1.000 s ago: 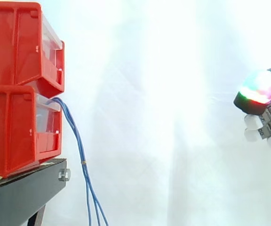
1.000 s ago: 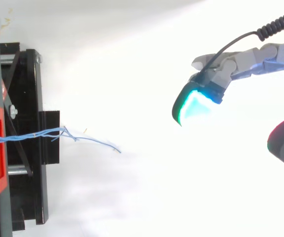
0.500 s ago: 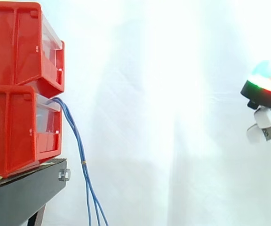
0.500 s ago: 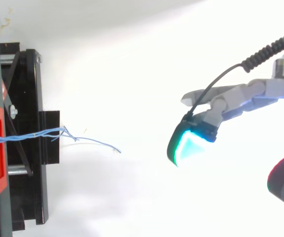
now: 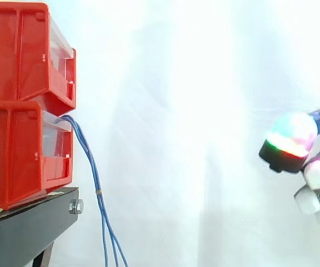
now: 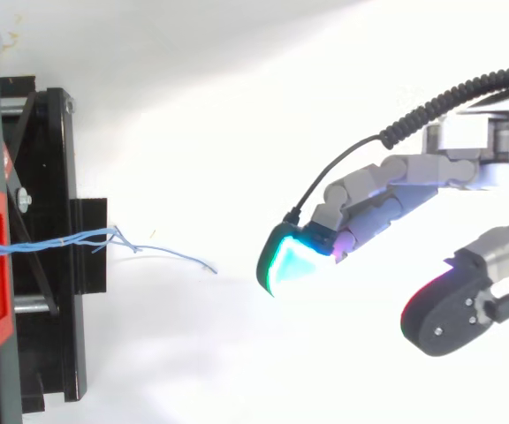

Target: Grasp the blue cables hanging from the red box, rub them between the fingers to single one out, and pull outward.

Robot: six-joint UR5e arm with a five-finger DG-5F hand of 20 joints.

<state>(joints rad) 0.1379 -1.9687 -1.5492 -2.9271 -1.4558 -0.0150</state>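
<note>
Two red boxes (image 5: 15,150) sit stacked on a black stand (image 5: 26,225). The blue cables (image 5: 96,189) leave the lower box's front and drop toward 6 o'clock. Well apart, at their 3 o'clock, the hand (image 6: 374,193) hangs spread wide, thumb and glowing fingertips (image 6: 292,268) parted, holding nothing.

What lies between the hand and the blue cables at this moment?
Nothing: in the side view, bare white curtain separates the hand from the blue cables; the top view agrees.
</note>
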